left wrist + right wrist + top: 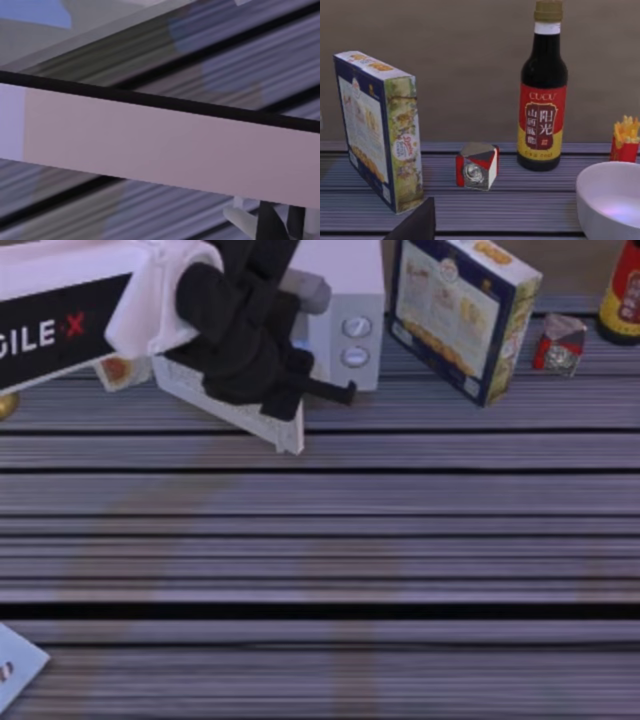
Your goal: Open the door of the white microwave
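Observation:
The white microwave (345, 290) stands at the table's back, its two silver knobs (356, 340) showing. Its door (225, 405) is swung outward at an angle, hinged at the left, with the free edge toward the table's front. My left gripper (315, 392) sits at that free edge, against the door's inner side, and one black finger pokes past toward the knobs. In the left wrist view the door's pale edge (150, 145) fills the frame, with the fingers (272, 225) in one corner. Only a dark finger (420, 225) of my right gripper shows, in its own wrist view.
A blue-edged cereal box (460, 310) leans just right of the microwave. Farther right are a small red-and-white carton (558, 343) and a soy sauce bottle (622, 295). A white bowl (612, 205) and a fries box (625, 140) show in the right wrist view.

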